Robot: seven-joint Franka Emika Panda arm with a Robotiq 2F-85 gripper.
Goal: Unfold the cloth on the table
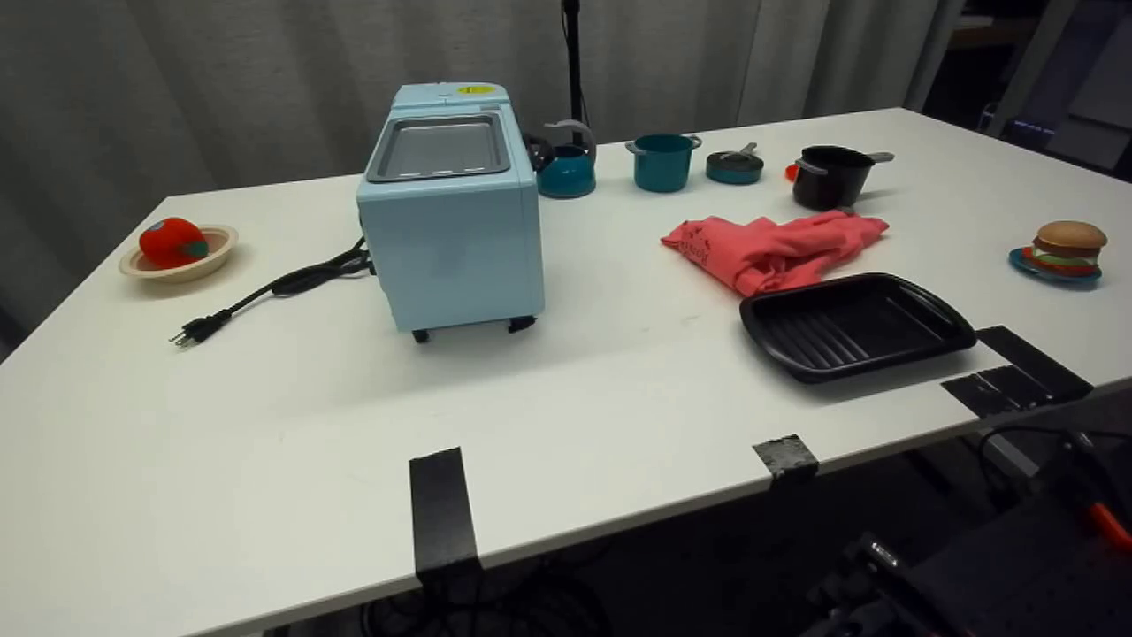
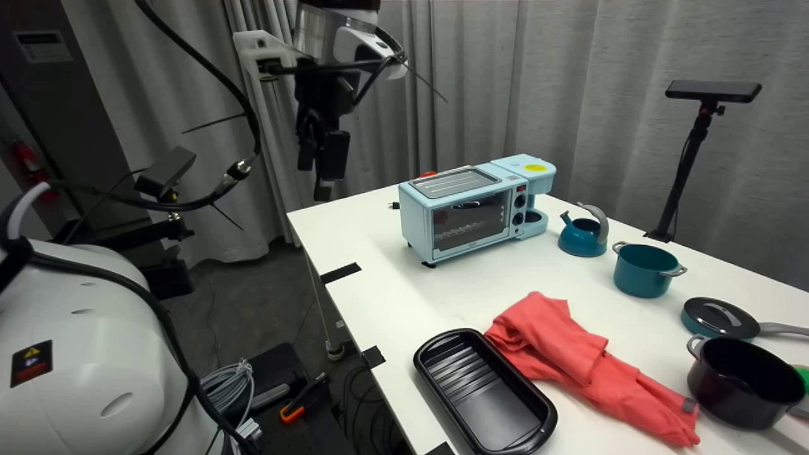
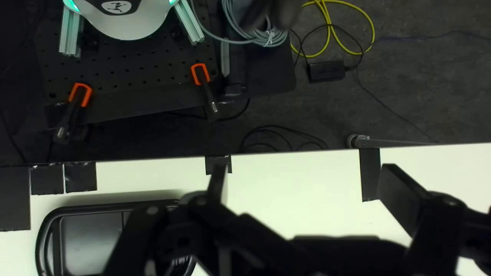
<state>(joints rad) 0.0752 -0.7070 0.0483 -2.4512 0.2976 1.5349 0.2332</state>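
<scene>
Far left: smooth, rounded white arm housing (image 2: pixel 82 354). Next, raised and apart from the table (image 2: pixel 392 303), the Robotiq gripper (image 3: pixel 305 182), black and blocky; in the wrist view its fingers (image 3: pixel 401 197) are spread wide, the white table showing between them. Table: flat, white, straight-edged, strips of black tape (image 2: pixel 341 273) along one edge.

Breakfast station (image 2: pixel 477 212): pale blue, boxy, glass-fronted, round knobs (image 2: pixel 519 201), shallow grey tray (image 2: pixel 454 182) on top.

Baking pan (image 2: pixel 505 411): black, slight sheen, rounded corners, parallel ribs over part of its floor.

Cloth (image 2: pixel 562 347): coral-red fabric, matte, bunched in soft overlapping folds, lying on the table between baking pan and saucepan (image 2: pixel 720 404). One end reaches the baking pan's rim; cannot tell whether the two touch. The narrower end shows a small grey tab (image 2: pixel 689 405) and lies just beside the saucepan. Dark lettering (image 1: pixel 694 249), too small to read, shows on the cloth in an exterior view.

Kettle (image 2: pixel 581 243): teal, squat, rounded, arched grey handle. Pot (image 2: pixel 641 284): teal, straight-walled, two grey loop handles. Lidded pan (image 2: pixel 720 321): low, round, teal sides, dark lid, long grey handle. Saucepan: deep, dark, round-rimmed.
</scene>
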